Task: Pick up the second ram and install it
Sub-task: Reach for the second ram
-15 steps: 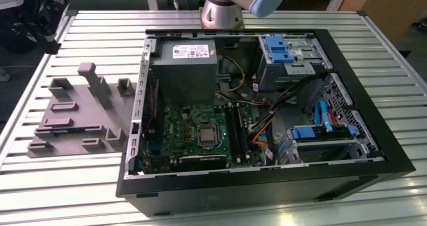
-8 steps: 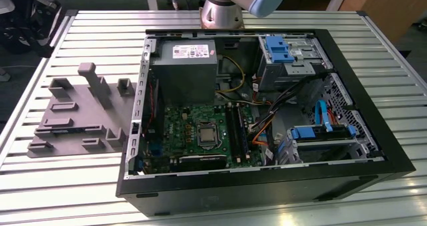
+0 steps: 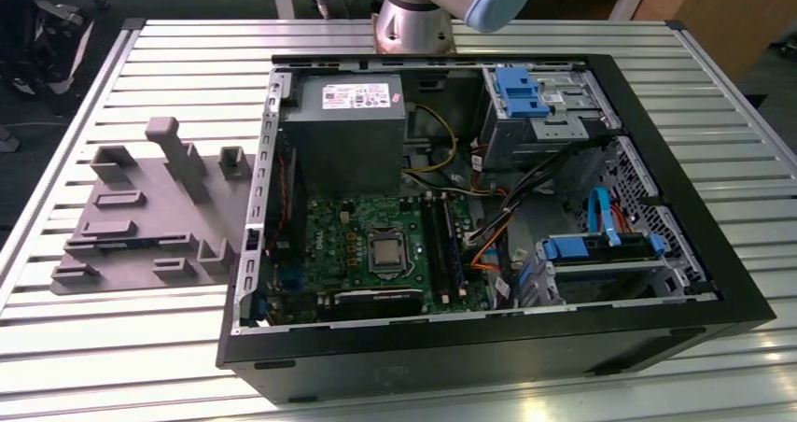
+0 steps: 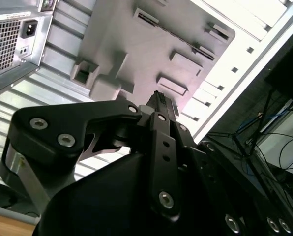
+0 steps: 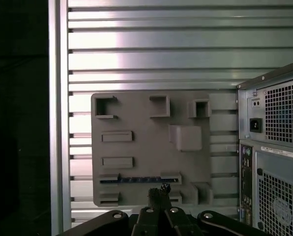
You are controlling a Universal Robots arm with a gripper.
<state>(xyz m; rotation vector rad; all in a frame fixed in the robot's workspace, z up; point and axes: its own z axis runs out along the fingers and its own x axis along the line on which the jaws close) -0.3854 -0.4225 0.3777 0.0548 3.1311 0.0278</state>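
I'd open my shut, empty gripper (image 5: 160, 190) and line it straight along the thin blue-green ram stick (image 5: 134, 180) in the grey plastic tray (image 5: 131, 105).

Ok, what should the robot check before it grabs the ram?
1. Ram in the tray: ok, on edge between two blocks.
2. Gripper over the tray: ok.
3. Jaws open for the grab: not ok, shut and empty.
4. Case open on top: ok.
5. Free slot on the motherboard: cannot tell.
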